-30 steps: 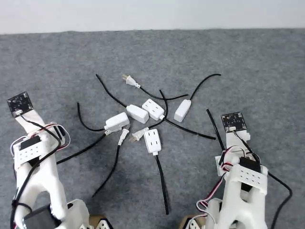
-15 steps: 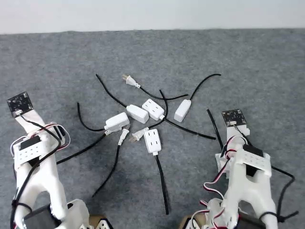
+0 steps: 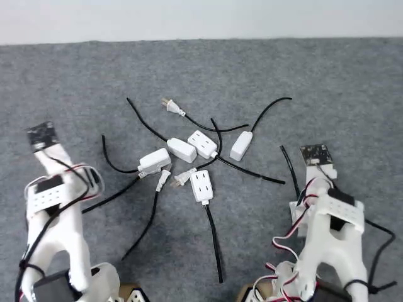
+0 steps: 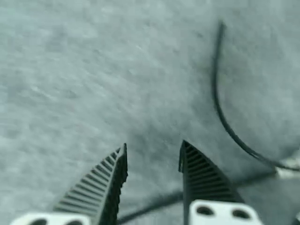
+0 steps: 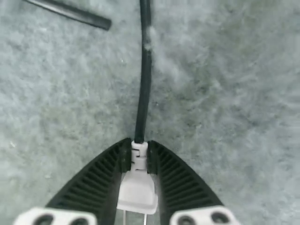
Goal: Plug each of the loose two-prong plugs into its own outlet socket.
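Grey desk (image 3: 208,69). Outlet block (image 3: 201,185) lies mid-desk, off to the right arm's left. Left jaws spread above bare desk, near a black cord (image 4: 220,108). Right jaws pinch a plug (image 5: 137,185) lengthwise, prongs toward the wrist; likely needs turning before insertion.

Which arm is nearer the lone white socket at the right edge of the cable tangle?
Right. The right arm, end effector shut on a plug, sits close to the socket; the left arm is beyond the other sockets.
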